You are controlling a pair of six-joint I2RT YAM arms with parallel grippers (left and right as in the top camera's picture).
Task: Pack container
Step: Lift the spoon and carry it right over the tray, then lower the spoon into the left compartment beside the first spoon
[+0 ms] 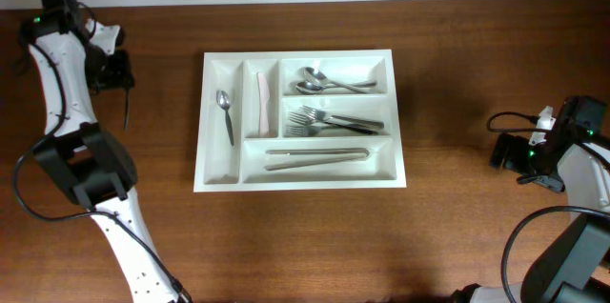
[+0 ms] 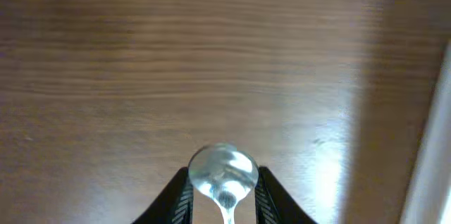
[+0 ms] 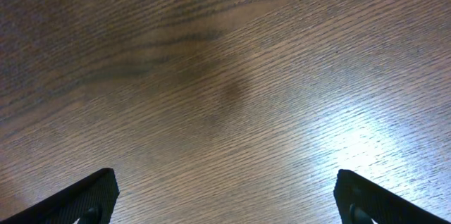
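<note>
Bare table (image 1: 457, 74) runs wide L & R of the container (image 1: 217, 155): open lanes both sides, its walls the only barrier. Inside: far-L slot, lone spoon (image 1: 226, 112), room beside it. Next slot taken by a pink piece (image 1: 260, 103). R compartments crowded w/ spoons (image 1: 329, 82), forks (image 1: 334, 122), knives (image 1: 316, 155). L gripper (image 2: 223, 182) jaws filled by a held spoon (image 2: 223, 168); R gripper (image 3: 225, 189) gapes over bare wood.
</note>
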